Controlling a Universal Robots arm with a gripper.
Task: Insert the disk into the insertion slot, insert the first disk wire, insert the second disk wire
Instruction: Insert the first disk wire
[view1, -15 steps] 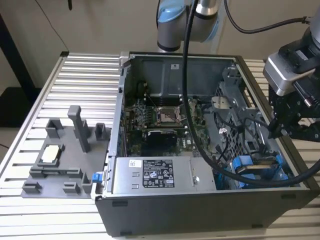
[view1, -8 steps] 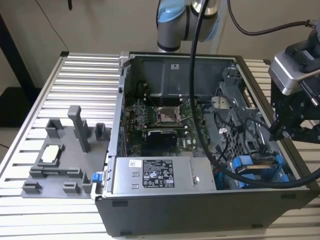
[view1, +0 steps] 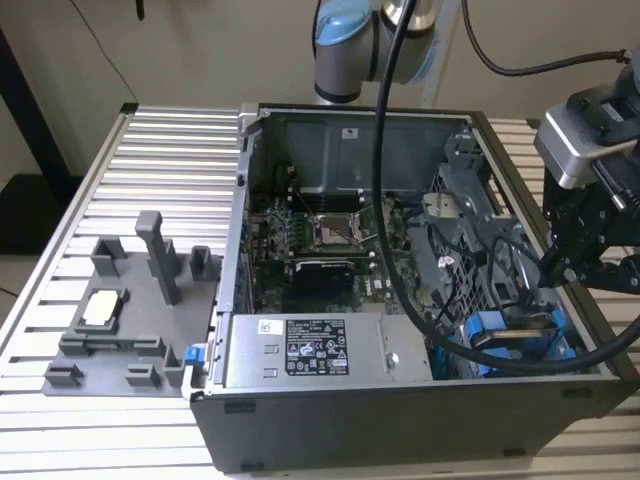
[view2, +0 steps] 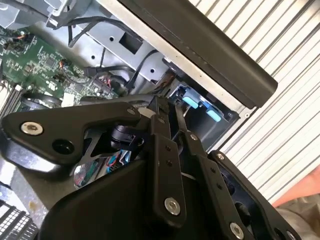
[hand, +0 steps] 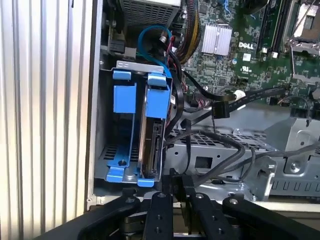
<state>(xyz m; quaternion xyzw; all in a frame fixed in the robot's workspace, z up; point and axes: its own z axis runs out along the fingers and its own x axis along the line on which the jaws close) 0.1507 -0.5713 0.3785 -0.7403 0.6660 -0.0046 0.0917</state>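
The disk (hand: 151, 135) sits inside the insertion slot (hand: 105, 135), on edge in its bright blue carrier. It is in the compartment on the motherboard (hand: 235, 55) side. A second blue fitting (hand: 124, 97) stands just beside it, towards the outer wall of the computer case (view1: 400, 420). In the exterior view the slot is in the case's near corner on the exterior view's right, just beside the grey labelled power-supply box (view1: 320, 350).

The hand (hand: 179, 176) hovers at the open end of the slot, close to the disk's exposed edge. Its fingers are partly closed. Whether anything is pinched between them cannot be told. In the second wrist view the hand (view2: 161, 104) points into the case near the blue fittings of the slot (view2: 200, 107).

Several black wires (hand: 210, 165) run loose across the perforated sheet metal just beside the slot. One of them ends in a black connector (hand: 220, 109) that lies apart from the disk. A blue cable (hand: 150, 32) loops above the slot's far end.

In the exterior view the hand (view1: 556, 262) reaches over the case wall from the exterior view's right. The arm's (view1: 350, 40) base stands behind the case. The case lies open on a ribbed aluminium tabletop (view1: 170, 150). A grey fixture tray (view1: 120, 320) rests on the tabletop at the exterior view's left, well apart from the hand.
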